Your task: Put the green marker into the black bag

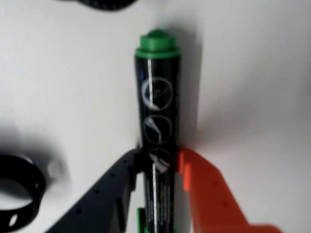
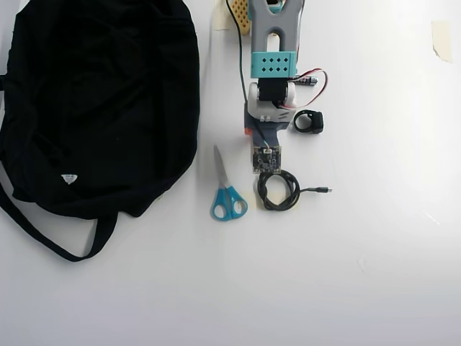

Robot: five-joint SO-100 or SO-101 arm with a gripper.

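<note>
Between the black and orange fingers of the pincer [image 1: 158, 170], in the wrist view, stands the green marker [image 1: 157, 107] — dark barrel with white print, green end pointing away toward the top of the picture. Both fingers press the barrel's sides, so the pincer is clamped on the marker. Whether the marker is lifted or lies on the white table [image 1: 252, 73] cannot be told; its shadow falls close beside it.

From the overhead view, the arm hides the marker entirely. The black bag [image 2: 101, 101] lies well apart at the left of that view, strap trailing toward the bottom. Between arm and bag lie blue-handled scissors [image 2: 227, 193]; a coiled black cable [image 2: 279, 190] sits just below the arm, and a small black ring [image 2: 309, 122] just to its right.

Progress, as judged — the grasp appears made. Left to do: lift, carry across past the scissors to the bag, release inside.
</note>
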